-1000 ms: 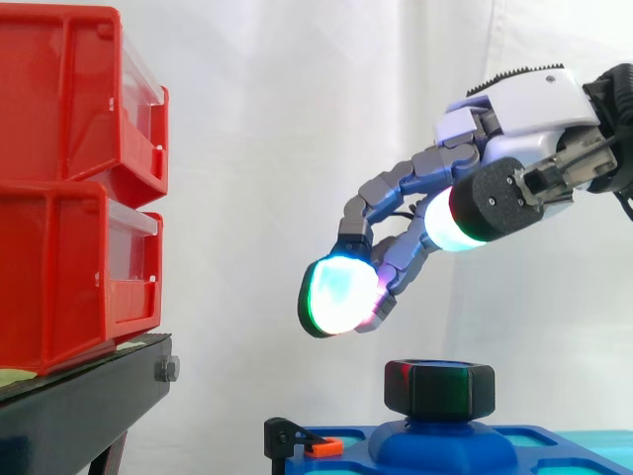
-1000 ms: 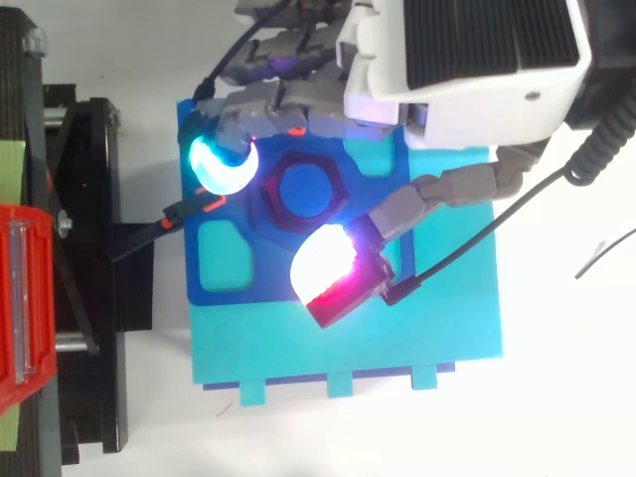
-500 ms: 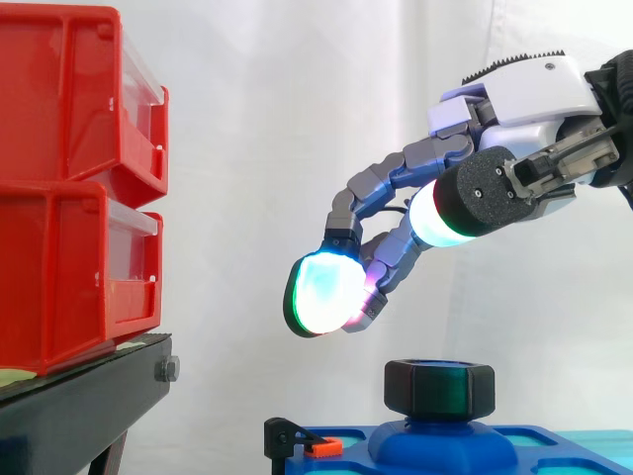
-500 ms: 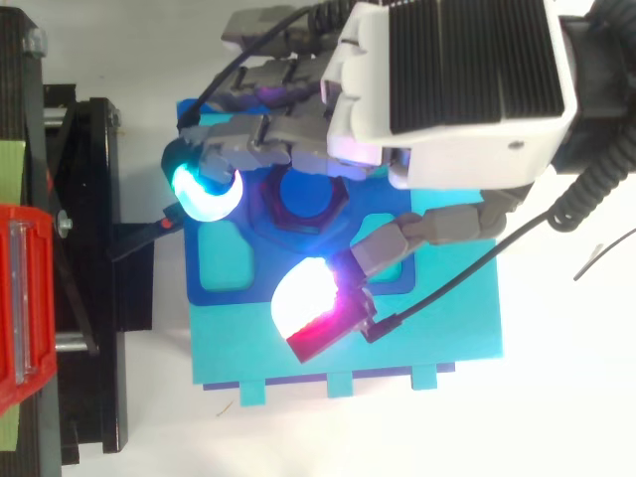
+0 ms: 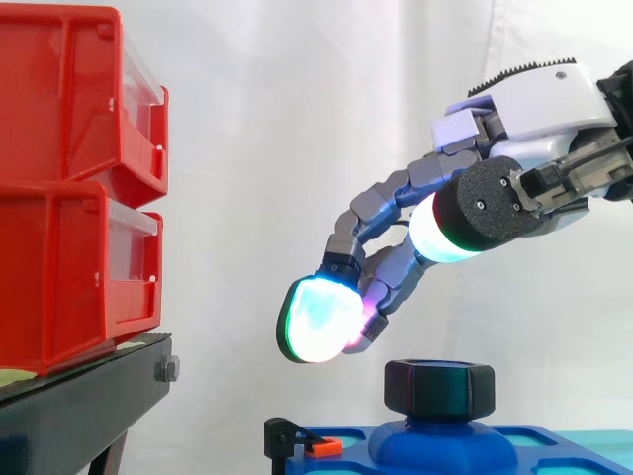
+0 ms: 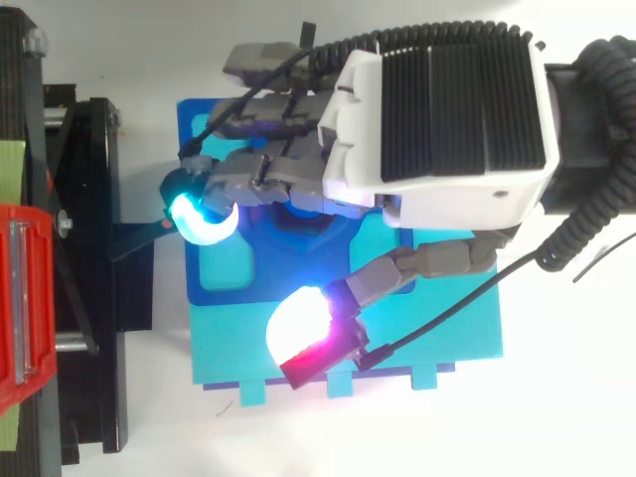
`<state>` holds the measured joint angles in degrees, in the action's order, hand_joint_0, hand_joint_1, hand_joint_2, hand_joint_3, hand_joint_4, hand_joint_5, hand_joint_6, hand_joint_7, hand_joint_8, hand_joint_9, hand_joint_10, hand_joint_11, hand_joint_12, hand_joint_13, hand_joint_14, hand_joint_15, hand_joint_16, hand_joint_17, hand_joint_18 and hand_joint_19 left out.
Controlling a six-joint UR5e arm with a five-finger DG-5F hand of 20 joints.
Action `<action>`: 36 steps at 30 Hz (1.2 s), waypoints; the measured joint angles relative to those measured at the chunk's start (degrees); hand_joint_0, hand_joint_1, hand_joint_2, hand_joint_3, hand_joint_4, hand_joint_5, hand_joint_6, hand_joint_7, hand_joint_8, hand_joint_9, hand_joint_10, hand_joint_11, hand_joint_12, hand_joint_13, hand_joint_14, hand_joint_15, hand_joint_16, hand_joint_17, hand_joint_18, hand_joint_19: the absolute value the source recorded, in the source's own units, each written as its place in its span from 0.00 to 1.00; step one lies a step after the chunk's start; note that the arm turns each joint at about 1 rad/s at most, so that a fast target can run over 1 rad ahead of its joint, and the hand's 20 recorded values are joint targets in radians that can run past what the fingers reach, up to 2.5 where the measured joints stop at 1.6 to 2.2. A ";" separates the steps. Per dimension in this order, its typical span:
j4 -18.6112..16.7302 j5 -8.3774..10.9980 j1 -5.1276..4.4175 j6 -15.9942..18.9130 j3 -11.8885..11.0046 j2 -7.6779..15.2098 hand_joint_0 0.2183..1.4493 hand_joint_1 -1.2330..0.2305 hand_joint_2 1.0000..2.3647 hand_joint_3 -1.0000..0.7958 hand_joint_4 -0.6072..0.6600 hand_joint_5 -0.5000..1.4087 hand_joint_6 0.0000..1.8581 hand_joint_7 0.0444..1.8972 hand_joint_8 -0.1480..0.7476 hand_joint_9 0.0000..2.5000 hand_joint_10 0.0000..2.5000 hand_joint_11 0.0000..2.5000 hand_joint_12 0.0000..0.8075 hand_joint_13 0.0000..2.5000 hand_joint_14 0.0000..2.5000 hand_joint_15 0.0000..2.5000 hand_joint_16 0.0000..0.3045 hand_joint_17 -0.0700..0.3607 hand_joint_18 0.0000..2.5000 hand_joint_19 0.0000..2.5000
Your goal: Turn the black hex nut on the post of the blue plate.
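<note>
— Risk from here?
— Could miss. With the hand [image 5: 521, 102] spread loose, gripping nothing, hanging above the nut [image 5: 439, 388] at the middle of the blue plate [image 5: 539, 441], might close off-centre and slip across the corners instead of turning it.
— And the bins?
— Farther off, red bins [image 5: 61, 188] stacked on the black stand [image 5: 84, 401]; cannot tell what lies inside.
</note>
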<state>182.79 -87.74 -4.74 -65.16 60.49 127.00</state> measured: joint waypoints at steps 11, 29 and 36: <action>0.77 0.19 -0.36 -0.13 0.22 0.00 0.23 0.58 0.00 0.28 0.68 0.17 0.27 0.34 0.51 0.22 0.00 0.00 0.49 0.12 0.00 0.00 0.18 0.44 0.01 0.03; 3.42 -0.49 0.61 -0.83 0.31 -0.01 0.23 0.58 0.00 0.28 0.68 0.17 0.27 0.35 0.51 0.23 0.00 0.00 0.49 0.13 0.00 0.00 0.18 0.44 0.01 0.03; 3.64 -1.58 1.43 -2.28 0.33 -0.01 0.23 0.58 0.00 0.28 0.68 0.17 0.27 0.35 0.52 0.23 0.00 0.00 0.49 0.14 0.00 0.00 0.18 0.44 0.02 0.04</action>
<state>186.43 -89.32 -3.31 -67.44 60.82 127.00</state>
